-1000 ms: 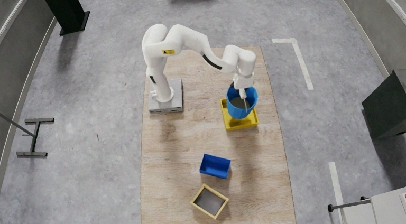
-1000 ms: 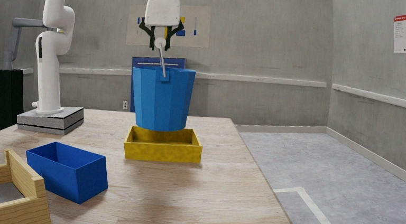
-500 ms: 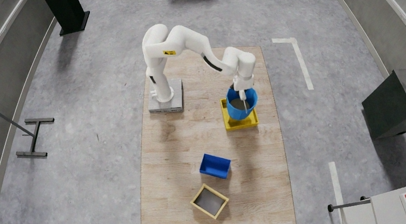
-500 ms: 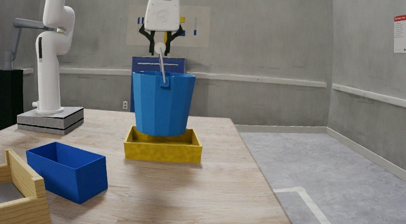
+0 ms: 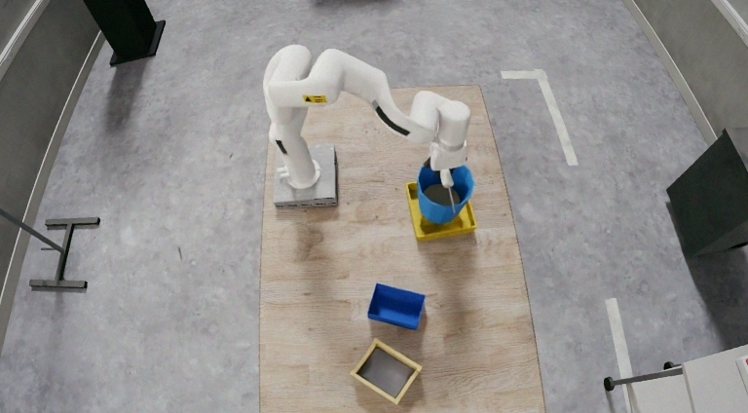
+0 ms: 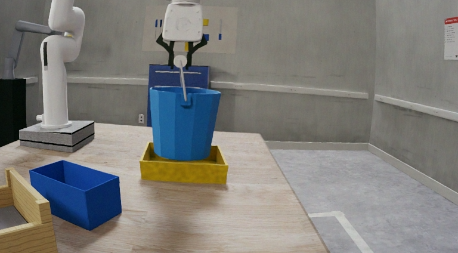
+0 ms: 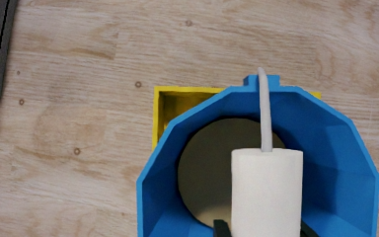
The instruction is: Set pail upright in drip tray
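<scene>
The blue pail [image 5: 435,212] [image 6: 182,125] [image 7: 336,163] hangs upright with its base down between the walls of the yellow drip tray [image 5: 441,230] [image 6: 182,170] [image 7: 168,106]. The tray's front wall hides whether the base touches the floor. My gripper [image 5: 446,176] [image 6: 180,61] [image 7: 262,229] is directly above the pail, shut on the white grip [image 6: 180,59] [image 7: 266,193] of its wire handle. In the wrist view the pail covers most of the tray; only the tray's left corner and a strip of its far rim show.
A blue open bin [image 5: 395,306] [image 6: 76,189] and a wooden box [image 5: 365,356] [image 6: 30,216] stand on the wooden table [image 5: 309,286] [image 6: 202,216] nearer the front end. The arm's base plate [image 5: 306,196] [image 6: 57,133] is left of the tray.
</scene>
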Controlling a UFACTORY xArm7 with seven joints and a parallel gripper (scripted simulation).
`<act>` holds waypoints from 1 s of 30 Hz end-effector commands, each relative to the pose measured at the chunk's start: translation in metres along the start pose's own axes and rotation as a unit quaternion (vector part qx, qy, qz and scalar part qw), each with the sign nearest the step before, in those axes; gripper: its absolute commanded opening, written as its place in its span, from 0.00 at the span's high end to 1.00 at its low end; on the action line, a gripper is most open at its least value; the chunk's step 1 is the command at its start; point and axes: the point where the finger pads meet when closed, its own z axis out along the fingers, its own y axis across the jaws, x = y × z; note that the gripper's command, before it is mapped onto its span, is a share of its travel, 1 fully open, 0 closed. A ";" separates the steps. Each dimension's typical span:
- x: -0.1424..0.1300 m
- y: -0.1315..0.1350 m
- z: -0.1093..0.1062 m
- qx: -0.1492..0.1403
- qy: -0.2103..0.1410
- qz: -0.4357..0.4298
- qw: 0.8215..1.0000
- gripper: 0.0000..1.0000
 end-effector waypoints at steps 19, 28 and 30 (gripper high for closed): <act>-0.001 0.002 0.019 -0.003 -0.001 0.000 1.000 1.00; -0.002 0.003 0.028 -0.003 -0.001 0.000 1.000 1.00; -0.002 0.003 0.030 -0.003 -0.001 0.000 1.000 1.00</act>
